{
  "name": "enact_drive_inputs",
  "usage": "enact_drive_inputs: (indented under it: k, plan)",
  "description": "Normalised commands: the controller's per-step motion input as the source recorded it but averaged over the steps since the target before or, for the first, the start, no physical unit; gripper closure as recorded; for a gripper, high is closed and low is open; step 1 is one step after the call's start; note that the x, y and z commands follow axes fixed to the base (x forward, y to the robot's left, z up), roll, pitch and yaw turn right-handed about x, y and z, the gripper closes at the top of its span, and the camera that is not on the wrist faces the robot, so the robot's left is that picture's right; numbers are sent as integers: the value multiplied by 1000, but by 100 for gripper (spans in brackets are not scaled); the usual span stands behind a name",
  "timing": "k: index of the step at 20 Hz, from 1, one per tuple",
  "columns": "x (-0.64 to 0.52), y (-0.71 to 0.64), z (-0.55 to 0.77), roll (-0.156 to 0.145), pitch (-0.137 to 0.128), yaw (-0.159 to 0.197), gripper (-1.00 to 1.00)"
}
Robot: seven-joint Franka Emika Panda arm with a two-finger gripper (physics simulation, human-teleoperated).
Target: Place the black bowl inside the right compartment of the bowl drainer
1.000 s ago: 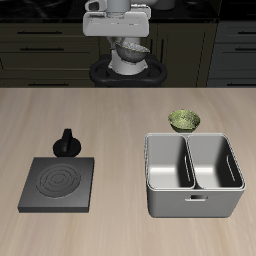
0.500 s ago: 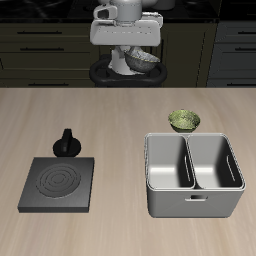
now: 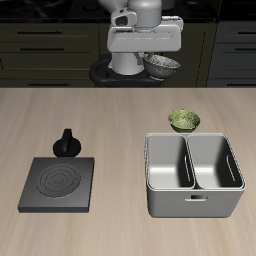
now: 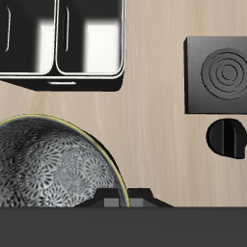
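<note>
My gripper [image 3: 153, 58] hangs high above the back of the table, shut on the rim of the black bowl [image 3: 161, 66]. The bowl is tilted slightly and is well clear of the tabletop. In the wrist view the black bowl [image 4: 48, 166] fills much of the frame, showing its pale speckled inside. The bowl drainer [image 3: 195, 176], a grey metal bin with a central divider, stands near the table's front edge; both of its wells look empty. From the wrist, the bowl drainer [image 4: 64, 79] lies some way off from the held bowl.
A yellow-green bowl [image 3: 184, 121] sits just behind the drainer. A flat black stove plate [image 3: 58, 184] lies across the table from the drainer, with a small black stove knob [image 3: 67, 143] behind it. Both also show as stove plate [image 4: 220, 72] and knob [image 4: 230, 138].
The gripper has carried the black bowl sideways along the back of the table, toward the drainer's side. Nothing on the table has moved.
</note>
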Motion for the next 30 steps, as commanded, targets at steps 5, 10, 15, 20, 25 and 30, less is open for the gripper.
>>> enact_drive_inputs:
  k: [5,10,15,20,25,30]
  plan:
    - [339,479,240,34,-39,33,100]
    - [393,237,100,30,19,-3,100]
    - [486,144,73,3,12,-9,100]
    - [527,123,-162,17,56,-35,100]
    - [345,-36,-132,-25,18,-21,100]
    - [339,-69,-108,-24,6,-20,100]
